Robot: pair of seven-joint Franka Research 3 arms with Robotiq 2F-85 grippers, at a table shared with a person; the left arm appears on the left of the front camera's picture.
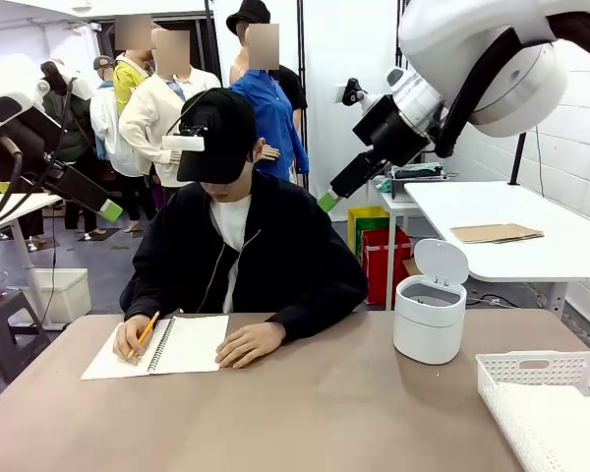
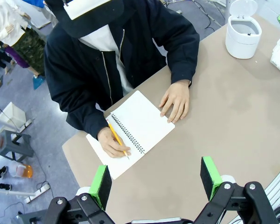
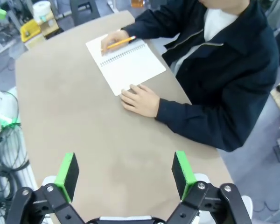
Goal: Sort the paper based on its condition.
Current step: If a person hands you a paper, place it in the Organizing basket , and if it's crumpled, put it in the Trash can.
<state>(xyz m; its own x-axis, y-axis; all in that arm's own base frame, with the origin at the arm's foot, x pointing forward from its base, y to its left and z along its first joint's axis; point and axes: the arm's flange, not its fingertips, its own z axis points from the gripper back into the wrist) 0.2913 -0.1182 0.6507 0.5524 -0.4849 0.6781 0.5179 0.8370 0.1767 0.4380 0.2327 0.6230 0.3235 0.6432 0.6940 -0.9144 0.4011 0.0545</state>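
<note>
Left gripper (image 2: 155,173): green pads wide apart, nothing between them, hanging high above the brown table (image 2: 233,116). Right gripper (image 3: 125,165): likewise spread and empty, over bare tabletop beside the person. In the front view, both arms raised, green tips angled down toward the middle.

Below the left gripper, the person's writing hand (image 2: 113,143) with a yellow pencil (image 2: 116,137), tip down on white paper (image 2: 123,169) on the pencil side of the spiral of an open notebook (image 2: 147,119); impossible to tell whether that sheet is bound or loose. Other hand (image 2: 175,100) flat on the table, fingers resting on the edge of the opposite page. Any pencil marks too faint to read.

Farther along the table toward the robot's right, a round white bin (image 1: 430,320) with its lid flipped up. At the near right corner, a white lattice basket (image 1: 531,364), something flat and white inside, too indistinct to call sheets.

Beyond, on a separate white table (image 1: 472,202), a flat brown folder (image 1: 497,233)
</note>
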